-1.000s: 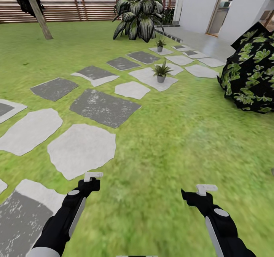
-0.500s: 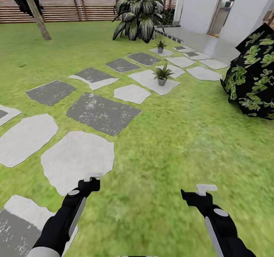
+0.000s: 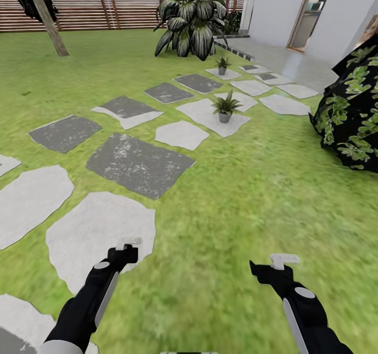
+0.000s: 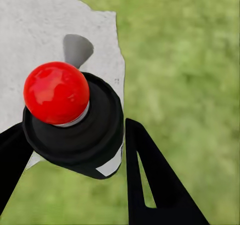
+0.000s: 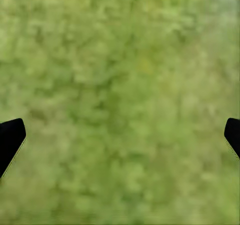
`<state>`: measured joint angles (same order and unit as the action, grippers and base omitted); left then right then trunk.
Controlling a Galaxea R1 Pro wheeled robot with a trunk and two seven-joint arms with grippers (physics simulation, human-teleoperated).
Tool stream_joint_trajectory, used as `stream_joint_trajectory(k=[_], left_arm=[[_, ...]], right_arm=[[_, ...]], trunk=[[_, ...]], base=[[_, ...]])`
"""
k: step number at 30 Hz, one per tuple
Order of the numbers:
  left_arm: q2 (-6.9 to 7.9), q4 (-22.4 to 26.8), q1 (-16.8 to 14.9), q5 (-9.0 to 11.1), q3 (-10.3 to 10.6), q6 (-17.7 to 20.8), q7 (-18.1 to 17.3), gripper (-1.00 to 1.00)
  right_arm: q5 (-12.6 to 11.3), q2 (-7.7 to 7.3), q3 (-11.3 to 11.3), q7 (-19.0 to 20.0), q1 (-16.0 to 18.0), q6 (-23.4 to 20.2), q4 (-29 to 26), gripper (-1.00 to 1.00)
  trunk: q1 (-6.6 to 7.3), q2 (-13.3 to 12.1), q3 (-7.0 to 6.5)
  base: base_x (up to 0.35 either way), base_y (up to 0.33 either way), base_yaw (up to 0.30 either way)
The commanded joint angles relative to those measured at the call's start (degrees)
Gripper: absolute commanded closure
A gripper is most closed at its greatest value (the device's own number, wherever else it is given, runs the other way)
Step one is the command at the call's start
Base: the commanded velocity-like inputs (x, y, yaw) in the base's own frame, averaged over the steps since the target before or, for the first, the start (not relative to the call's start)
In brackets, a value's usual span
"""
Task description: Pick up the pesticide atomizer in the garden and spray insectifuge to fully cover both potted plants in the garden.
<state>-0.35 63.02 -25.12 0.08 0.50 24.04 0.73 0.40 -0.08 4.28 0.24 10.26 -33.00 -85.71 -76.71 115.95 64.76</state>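
Two potted plants stand on the stepping stones ahead in the head view: the nearer potted plant (image 3: 226, 106) in a small grey pot on a pale stone, the farther potted plant (image 3: 222, 63) near the patio edge. Both are far beyond my arms. The pesticide atomizer is in view in the left wrist view. My left gripper (image 3: 128, 243) hangs low over the edge of a pale stone, holding the pesticide atomizer. My right gripper (image 3: 284, 260) hangs over grass, open, with bare lawn between its fingertips (image 5: 11, 137). In the left wrist view a red dome on a black round base (image 4: 56, 92) sits between the black fingers (image 4: 150, 175).
Grey and white stepping stones (image 3: 137, 162) run diagonally across the lawn. A big striped-leaf palm (image 3: 191, 15) stands at the back, a round dark bush (image 3: 354, 113) at right, a leaning tree trunk (image 3: 46, 15) and a slatted fence (image 3: 94, 10) behind. A white house wall (image 3: 278, 8) rises beyond the patio.
The whole head view has shifted: the near stones have slid down and left and the bush farther right, so the camera moved forward. Both arms keep their pose in the picture.
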Motion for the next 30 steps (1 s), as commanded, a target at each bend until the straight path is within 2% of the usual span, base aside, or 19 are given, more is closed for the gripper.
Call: stream_joint_trajectory(k=[1,30], left_arm=[[0.00,0.1,0.0,0.0,0.0,0.3,0.1,1.00],[0.00,0.1,0.0,0.0,0.0,0.3,0.1,1.00]], right_arm=[[0.0,-0.01,0.0,0.0,0.0,-0.3,-0.1,-1.00],[0.0,-0.01,0.0,0.0,0.0,-0.3,0.0,-1.00]], trunk=[[-0.03,0.0,0.04],[-0.03,0.0,0.04]], base=[[0.341,0.000,0.000],[0.341,0.000,0.000]])
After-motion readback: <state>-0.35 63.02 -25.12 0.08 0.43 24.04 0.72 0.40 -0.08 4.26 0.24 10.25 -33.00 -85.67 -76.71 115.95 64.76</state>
